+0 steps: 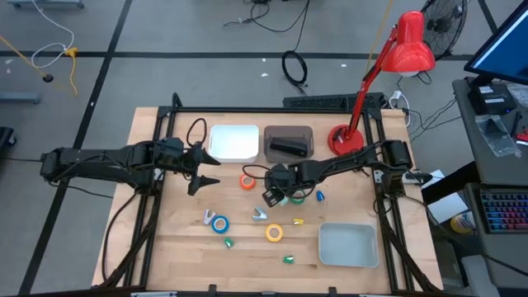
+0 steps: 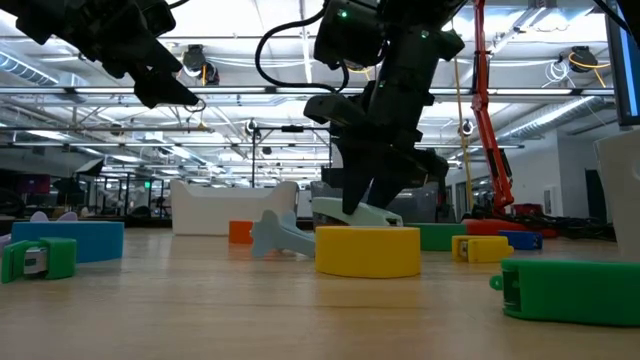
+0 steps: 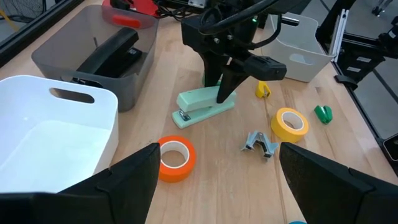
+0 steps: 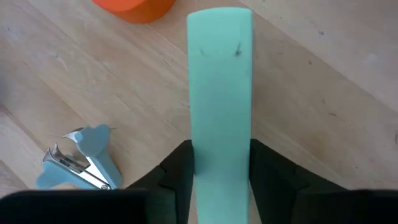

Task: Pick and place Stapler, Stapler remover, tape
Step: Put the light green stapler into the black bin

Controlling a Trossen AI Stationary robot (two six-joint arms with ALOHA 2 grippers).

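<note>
A mint-green stapler [image 3: 200, 109] lies flat on the wooden table near its middle. My right gripper [image 1: 275, 193] comes down on it. An orange tape roll [image 3: 176, 158] sits close by, and a green roll [image 1: 296, 198] lies beside the right gripper. The yellow roll [image 3: 291, 123] and the blue roll [image 1: 219, 223] are nearer the front. The pale-blue staple remover [image 4: 78, 165] rests between the stapler and the yellow roll. My left gripper [image 1: 206, 173] hovers open left of the orange roll, touching nothing. My right gripper pinches the stapler's two long sides [image 4: 221, 149] between its fingers [image 4: 179, 171], near the end farthest from the orange tape roll. The fingers come from above, slanting down, and lie across the stapler. The stapler's underside still seems to rest on the table.
A white bin [image 1: 233, 142] and a grey bin [image 1: 289, 132] holding a black stapler stand at the far edge. A red lamp base [image 1: 345, 139] is at the far right. A pale grey bin [image 1: 348, 245] is at the near right. Small green, blue and yellow bits lie scattered.
</note>
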